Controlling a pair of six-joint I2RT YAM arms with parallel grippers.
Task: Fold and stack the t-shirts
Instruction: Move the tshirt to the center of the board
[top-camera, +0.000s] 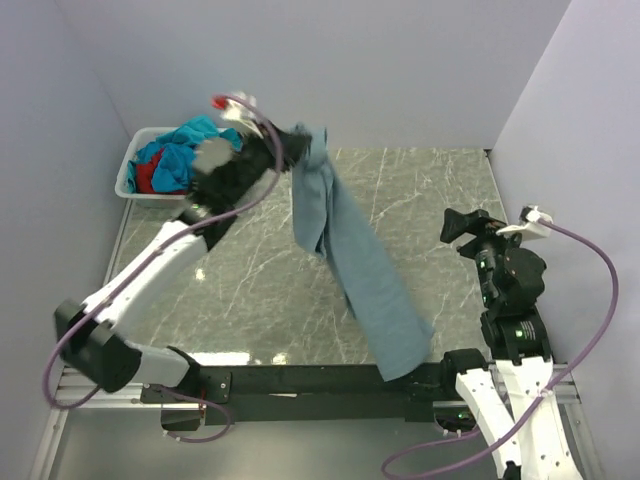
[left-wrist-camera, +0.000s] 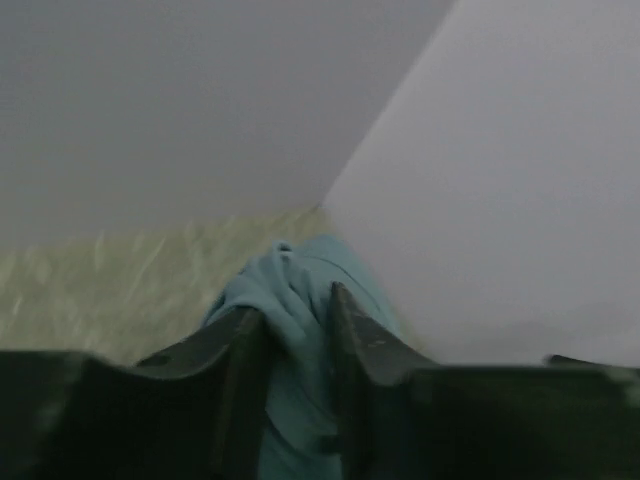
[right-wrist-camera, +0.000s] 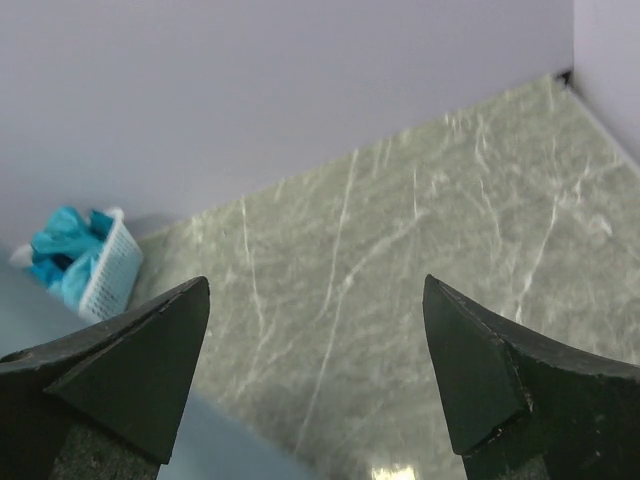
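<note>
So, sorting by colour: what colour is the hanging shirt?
The hanging shirt is plain dusty grey-blue; the top view shows it best.

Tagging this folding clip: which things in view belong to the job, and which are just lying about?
Job: grey-blue t-shirt, hanging from the left gripper; teal, blue and red shirts in the white basket.
Lying about: the basket itself; table; open right gripper.
</note>
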